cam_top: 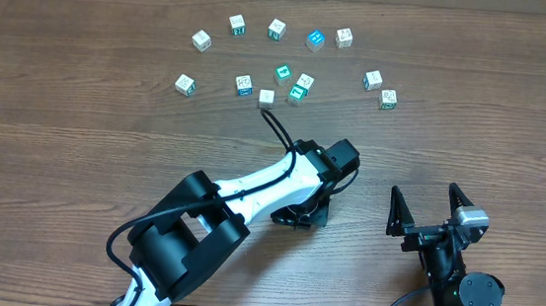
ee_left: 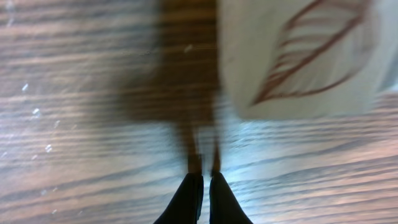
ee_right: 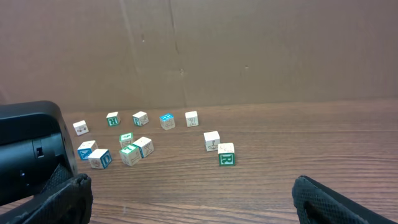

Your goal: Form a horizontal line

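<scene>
**Cubes lie loose, no row yet**

We see the small cubes spread out on the far side of the counter, not in a straight row. The left jaws are shut tight on nothing. Just past their tips sits one white cube. It is blurry and cut off, so we cannot tell its picture. The right jaws stand wide apart and empty.

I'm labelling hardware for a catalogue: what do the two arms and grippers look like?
The left arm has white shell links, black joints and a thin black cable looping along it. The right arm is black, with a small grey block at its wrist. The left gripper and right gripper both have black, tapering fingers.
</scene>
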`<action>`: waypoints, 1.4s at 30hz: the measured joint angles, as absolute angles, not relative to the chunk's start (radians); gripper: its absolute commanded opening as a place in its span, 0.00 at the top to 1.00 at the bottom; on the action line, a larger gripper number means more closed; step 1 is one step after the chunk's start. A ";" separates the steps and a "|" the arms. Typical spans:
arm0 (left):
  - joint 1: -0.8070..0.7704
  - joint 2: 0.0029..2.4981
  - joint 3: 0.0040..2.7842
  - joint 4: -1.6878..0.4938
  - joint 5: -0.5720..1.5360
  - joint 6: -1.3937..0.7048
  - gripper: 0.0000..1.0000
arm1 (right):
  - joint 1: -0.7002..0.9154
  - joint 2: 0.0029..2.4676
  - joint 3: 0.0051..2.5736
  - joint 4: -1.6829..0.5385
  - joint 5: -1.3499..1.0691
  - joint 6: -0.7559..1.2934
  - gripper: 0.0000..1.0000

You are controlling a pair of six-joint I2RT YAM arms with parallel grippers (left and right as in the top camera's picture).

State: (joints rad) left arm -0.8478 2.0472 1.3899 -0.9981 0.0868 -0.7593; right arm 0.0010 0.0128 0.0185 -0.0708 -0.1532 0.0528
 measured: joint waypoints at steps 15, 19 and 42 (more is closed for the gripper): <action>-0.603 2.047 1.389 -1.100 -0.002 -0.760 0.96 | 0.001 0.013 0.019 -0.071 -0.154 0.053 0.00; -0.470 2.047 1.389 -1.100 -0.017 -0.760 0.96 | 0.001 0.013 0.019 -0.071 -0.153 0.052 0.00; 0.081 2.047 1.389 -1.044 -0.055 -0.749 0.28 | 0.001 0.013 0.019 -0.071 -0.154 0.052 0.00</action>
